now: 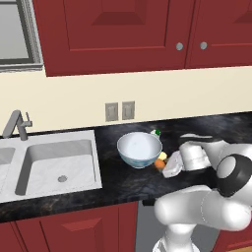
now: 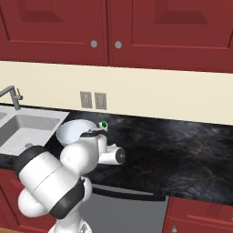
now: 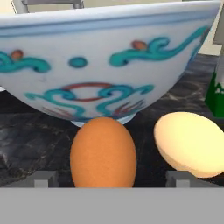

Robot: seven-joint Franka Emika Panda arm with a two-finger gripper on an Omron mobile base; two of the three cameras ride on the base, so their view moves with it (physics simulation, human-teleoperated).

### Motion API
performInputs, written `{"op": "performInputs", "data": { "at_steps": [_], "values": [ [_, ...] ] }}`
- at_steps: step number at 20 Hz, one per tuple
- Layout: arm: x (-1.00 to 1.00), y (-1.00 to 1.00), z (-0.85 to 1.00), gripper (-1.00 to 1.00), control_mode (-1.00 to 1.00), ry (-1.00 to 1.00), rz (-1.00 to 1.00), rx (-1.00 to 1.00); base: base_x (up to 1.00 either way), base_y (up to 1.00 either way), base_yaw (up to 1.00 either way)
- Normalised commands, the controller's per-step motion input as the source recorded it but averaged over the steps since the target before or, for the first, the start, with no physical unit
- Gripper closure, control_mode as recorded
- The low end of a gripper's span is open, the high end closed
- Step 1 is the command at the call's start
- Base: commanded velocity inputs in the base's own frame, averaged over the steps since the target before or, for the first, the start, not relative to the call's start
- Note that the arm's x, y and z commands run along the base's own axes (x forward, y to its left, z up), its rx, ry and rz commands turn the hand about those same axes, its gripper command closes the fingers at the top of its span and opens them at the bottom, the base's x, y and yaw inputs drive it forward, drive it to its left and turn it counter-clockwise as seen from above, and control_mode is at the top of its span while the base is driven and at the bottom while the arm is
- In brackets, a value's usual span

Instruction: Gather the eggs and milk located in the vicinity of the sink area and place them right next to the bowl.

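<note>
Two eggs sit beside the bowl (image 3: 109,65), the orange egg (image 3: 103,152) between the open tool's (image 3: 113,178) fingertips; a careless withdrawal could roll it away.

Milk (image 3: 216,89) cut off at hand view's right edge

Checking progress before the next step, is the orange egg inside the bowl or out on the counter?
Out on the counter. The orange egg lies beside the bowl, at its foot, between the open gripper fingertips.
</note>
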Motion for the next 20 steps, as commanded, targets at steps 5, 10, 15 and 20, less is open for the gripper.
{"op": "performInputs", "data": {
  "at_steps": [5, 10, 15, 20],
  "values": [
    [-0.03, -0.23, 0.55, -1.00, -1.00, 0.10, 0.00, 0.00, 0.00, 0.00, 0.00],
    [-0.05, -0.25, 0.68, -1.00, -1.00, 0.20, 0.00, -0.05, 0.00, 0.00, 0.00],
    [-0.02, -0.08, 0.62, -1.00, -1.00, 0.36, -0.01, -0.20, 0.00, 0.00, 0.00],
    [-0.22, 0.00, 0.08, -1.00, -1.00, 0.44, -0.14, -0.27, 0.00, 0.00, 0.00]
  ]
}}
